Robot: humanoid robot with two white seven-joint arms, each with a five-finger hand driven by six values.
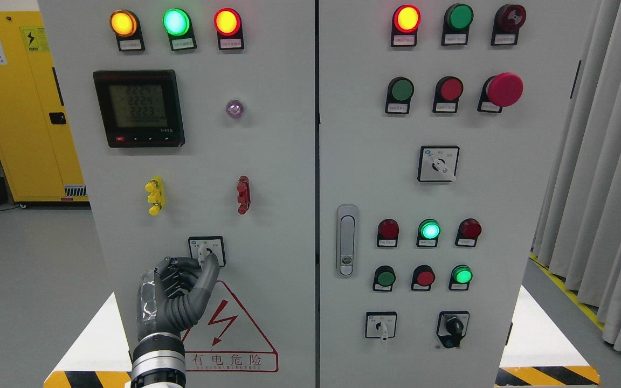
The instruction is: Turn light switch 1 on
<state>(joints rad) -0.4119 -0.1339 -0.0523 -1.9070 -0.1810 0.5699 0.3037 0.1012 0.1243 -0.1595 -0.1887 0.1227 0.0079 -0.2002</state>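
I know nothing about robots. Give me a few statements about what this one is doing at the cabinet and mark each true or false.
1. The left hand is raised to the rotary switch on the left door. True.
2. The right hand is pressing the big red mushroom button. False: no right hand is in view and nothing touches that button.
3. The digital meter on the left door shows lit numbers. True.
4. All three lamps in the top row of the left door are off. False: all three glow, orange, green and red.
5. A yellow cabinet stands behind on the left. True.
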